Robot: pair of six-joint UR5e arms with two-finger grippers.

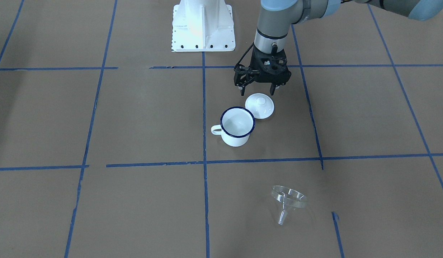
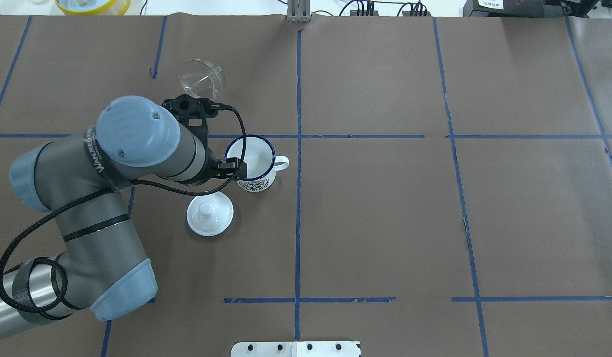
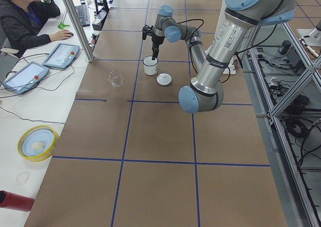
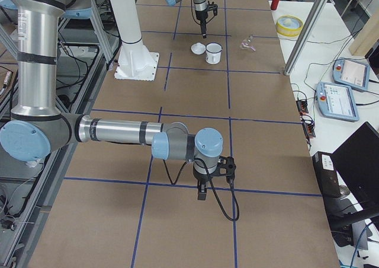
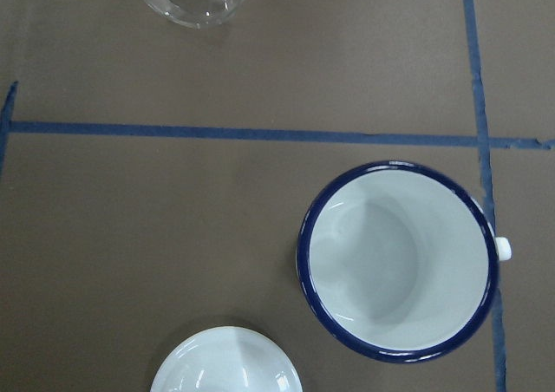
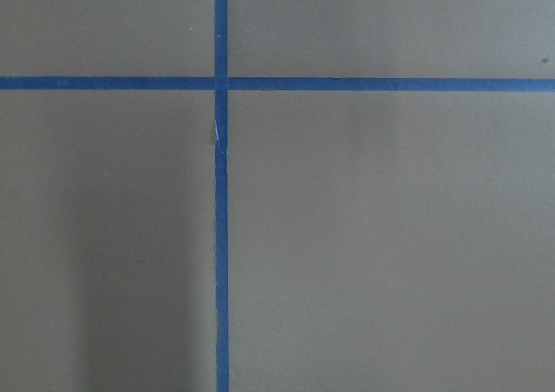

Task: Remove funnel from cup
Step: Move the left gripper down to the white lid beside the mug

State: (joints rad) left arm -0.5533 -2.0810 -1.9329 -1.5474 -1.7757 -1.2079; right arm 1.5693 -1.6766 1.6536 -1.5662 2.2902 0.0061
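You have the funnel [image 1: 288,199] lying on the table [image 1: 368,118], well apart from the enamel mug [image 1: 237,126]. Left gripper [image 1: 258,94] has fingers spread, empty; right gripper [image 4: 202,192] is open and empty too.

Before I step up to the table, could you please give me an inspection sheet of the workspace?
Surface: brown paper-covered table with a blue tape grid; no spills seen.
Job's things: funnel lies on its side on the table, apart from the cup; the cup stands upright and empty.
Clutter: white lid with a knob, beside the cup.
Grippers: left gripper is open and empty, above the table by the lid. Right gripper is far from the things; it is open.
Cables: black cable loops from the left arm to its gripper.
Surroundings: operator seated at a side desk; yellow bowl there too.
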